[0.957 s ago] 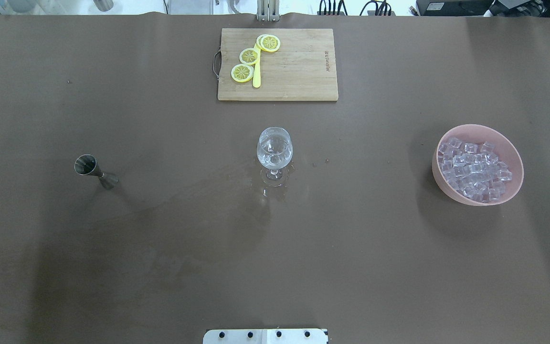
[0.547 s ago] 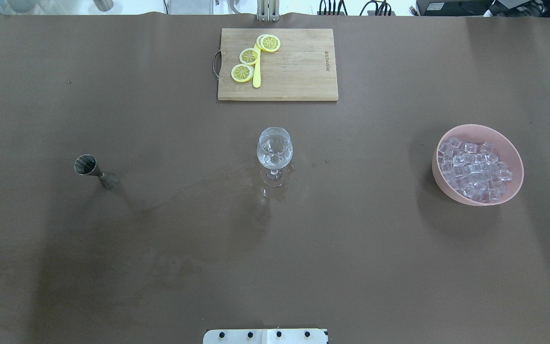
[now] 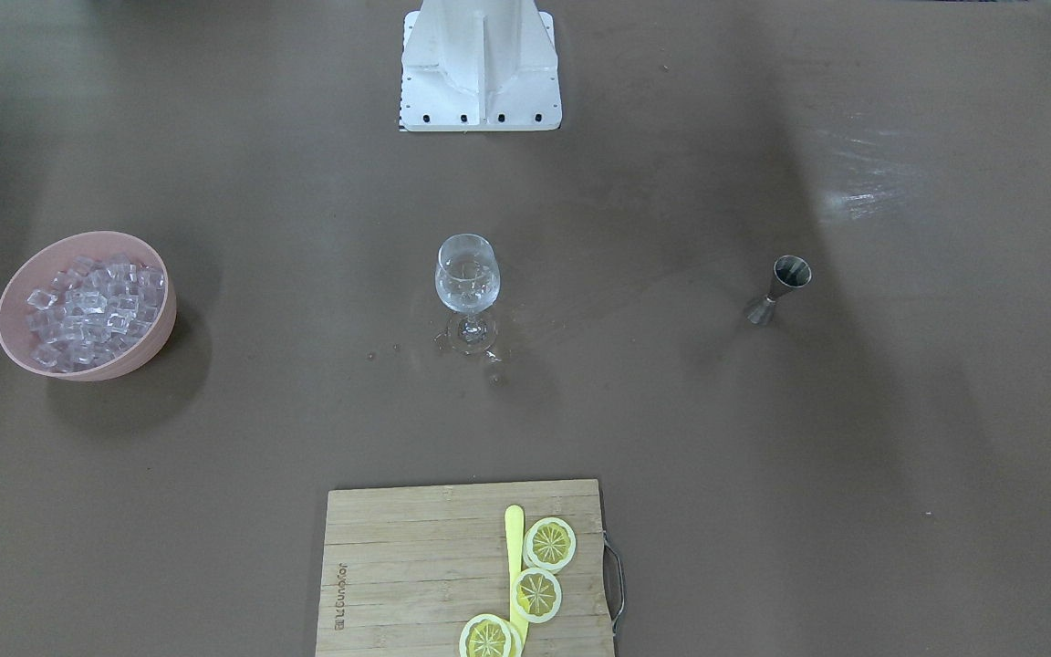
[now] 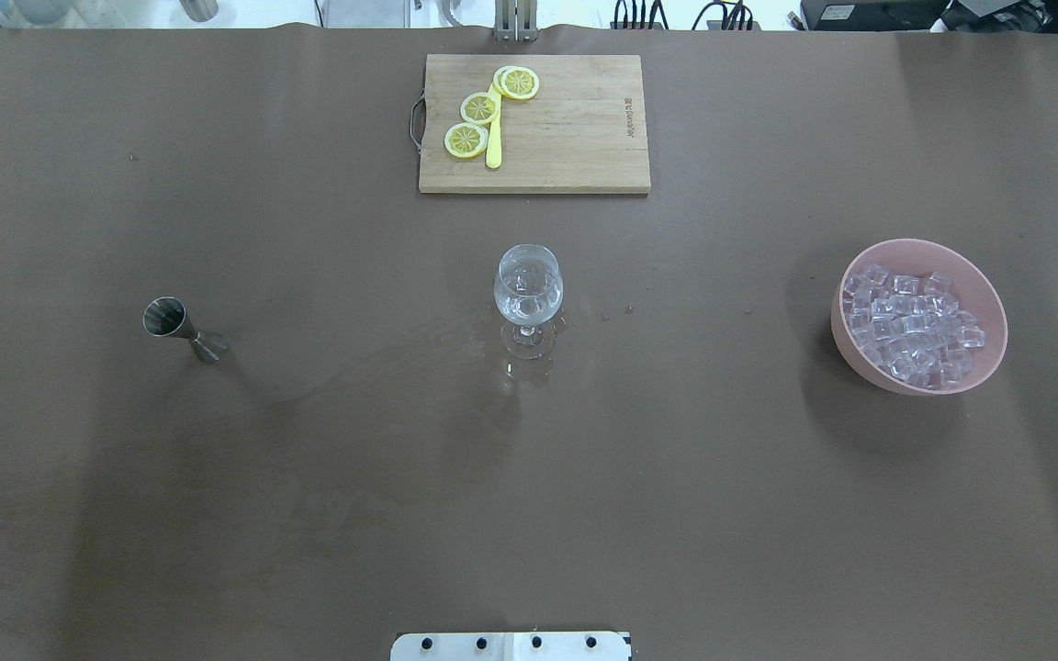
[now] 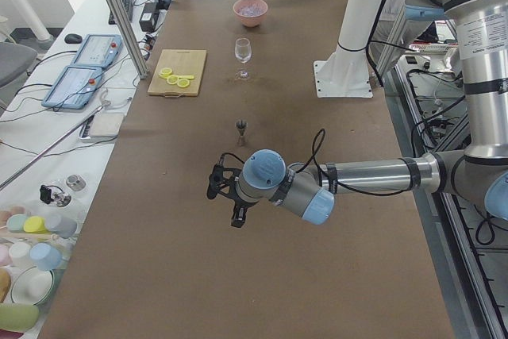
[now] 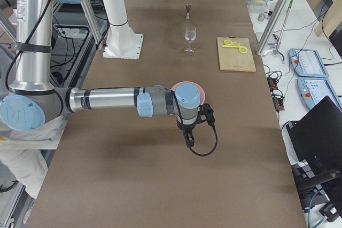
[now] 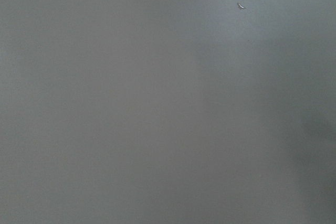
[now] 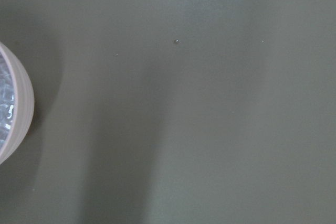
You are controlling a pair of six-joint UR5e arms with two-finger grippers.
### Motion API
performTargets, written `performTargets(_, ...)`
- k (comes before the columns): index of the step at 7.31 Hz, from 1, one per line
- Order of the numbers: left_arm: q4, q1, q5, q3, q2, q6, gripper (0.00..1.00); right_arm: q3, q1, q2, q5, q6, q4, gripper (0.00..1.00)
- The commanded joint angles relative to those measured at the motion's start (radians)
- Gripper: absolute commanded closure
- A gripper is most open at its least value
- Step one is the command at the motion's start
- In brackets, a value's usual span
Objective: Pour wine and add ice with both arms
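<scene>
Only the side views catch the robot's tools. Close to each side camera, the left gripper point(image 5: 236, 217) and right gripper point(image 6: 188, 139) hang above the table point(image 4: 309, 459); their jaws are wide apart. The overhead view shows, mid-table, a jigger point(image 4: 182, 329), the wine point(image 4: 527, 280) glass, and the ice point(image 4: 910, 321) heaped in a pink bowl point(image 4: 850, 353). Beyond lies a cutting board point(image 4: 575, 138) with lemon slices point(image 4: 480, 107).

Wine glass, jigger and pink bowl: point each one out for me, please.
wine glass point(image 4: 528, 285), overhead view, on its bowl.
jigger point(image 4: 164, 317), overhead view, on its upper cup.
pink bowl point(image 4: 924, 253), overhead view, on its bare far inner wall.
</scene>
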Motion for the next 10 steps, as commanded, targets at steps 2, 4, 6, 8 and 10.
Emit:
performTargets(2,0.171,-0.006,0.133,-0.001,-0.002,0.160,0.02,-0.027,0.000,0.026,-0.079,0.004,0.000,0.00)
performTargets(4,0.345,-0.029,0.155,-0.007,-0.040,0.174,0.02,-0.073,0.000,0.048,-0.078,0.006,0.000,0.00)
performTargets(6,0.449,-0.031,0.150,-0.056,-0.030,0.172,0.02,-0.079,0.000,0.051,-0.071,0.006,0.000,0.00)
performTargets(8,0.441,-0.029,0.062,-0.070,-0.030,0.165,0.02,-0.084,0.000,0.051,-0.068,0.006,-0.001,0.00)
performTargets(10,0.288,-0.029,-0.031,-0.084,-0.027,0.087,0.02,-0.085,0.000,0.063,-0.068,0.009,-0.001,0.00)
